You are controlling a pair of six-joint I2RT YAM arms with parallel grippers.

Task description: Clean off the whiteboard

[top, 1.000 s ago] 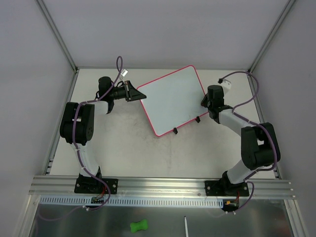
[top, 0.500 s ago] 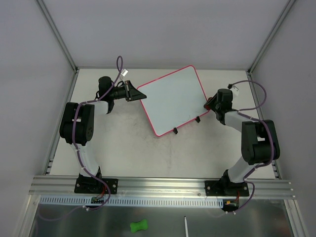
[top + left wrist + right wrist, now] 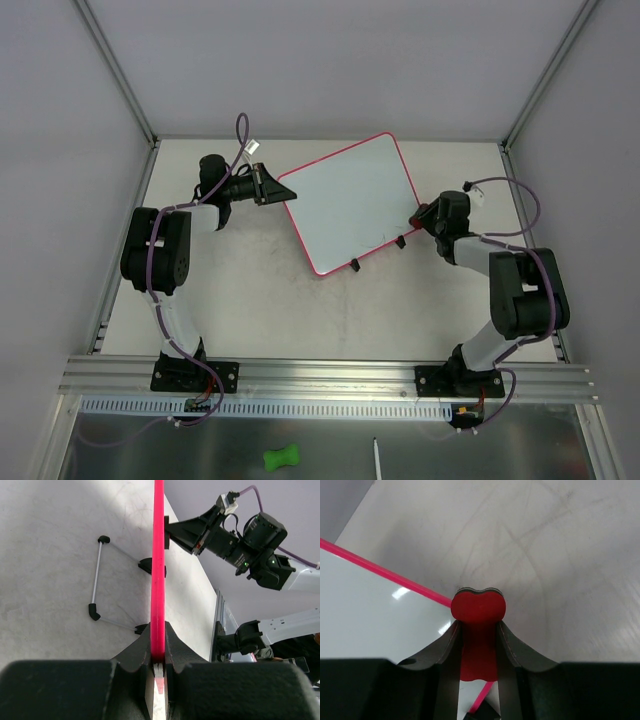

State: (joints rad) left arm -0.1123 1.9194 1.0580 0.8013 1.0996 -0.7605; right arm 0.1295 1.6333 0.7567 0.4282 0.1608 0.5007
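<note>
While the overhead view shows both arms meeting the whiteboard (image 3: 350, 200) from opposite sides, only the wrist cameras reveal what each one grips. The left gripper (image 3: 268, 187) sits at the board corner nearest it. Its own camera shows the jaws pinched tight on the thin pink-red frame (image 3: 158, 555), which runs straight ahead from the fingers (image 3: 135, 652) as an edge-on line. To the left of those fingers, that view also picks out a wire stand (image 3: 97, 575) with black tips against the table (image 3: 50, 540); from above, only two small black clips (image 3: 354, 264) show on the board's near edge. To the right of the frame, the right gripper (image 3: 172, 532) appears side-on. Seen from overhead, it touches the board's opposite edge with a speck of red at its tip. The right wrist camera shows its jaws closed on a red pad (image 3: 478, 605) with a dark top layer. The pad's end lies at the pink frame, the white surface spreads to the left of the fingers (image 3: 512, 647), and the table lies ahead and to the right
</note>
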